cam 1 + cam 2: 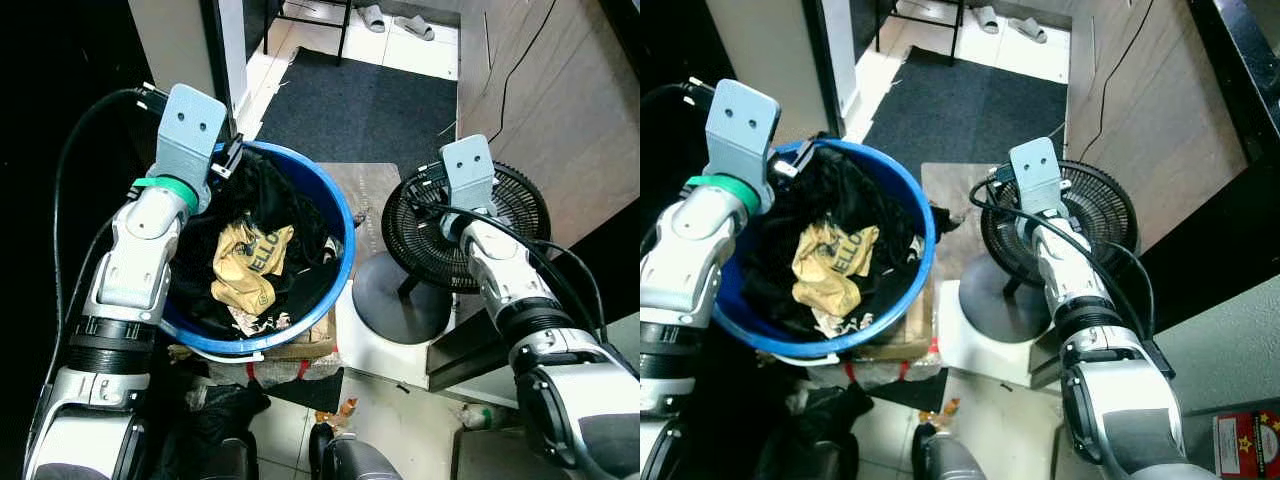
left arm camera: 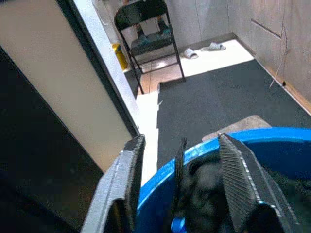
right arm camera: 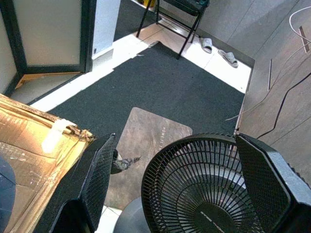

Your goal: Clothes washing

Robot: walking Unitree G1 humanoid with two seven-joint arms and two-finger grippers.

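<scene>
The humanoid stood over a blue basin [image 1: 343, 215] heaped with dark clothes [image 1: 262, 190] and a crumpled yellow garment [image 1: 248, 262], the laundry waiting at the robot's left front, the basin resting on a cardboard box [image 3: 34, 141] on the floor. The left pincer [image 2: 182, 187] hung at the basin's far rim, its two black fingers [image 2: 238, 179] apart and straddling the blue edge, with a fold of dark cloth between them but not clamped, a stance that suggested it was lining up to take hold of the rim or the cloth just inside it. The right pincer [image 3: 187, 191] hovered above a black floor fan [image 1: 505, 225] standing just beside the basin, its fingers spread wide and empty, likely held clear while the left arm worked. A dark mat [image 1: 360, 105] and a pair of slippers [image 1: 395, 22] lay beyond.
</scene>
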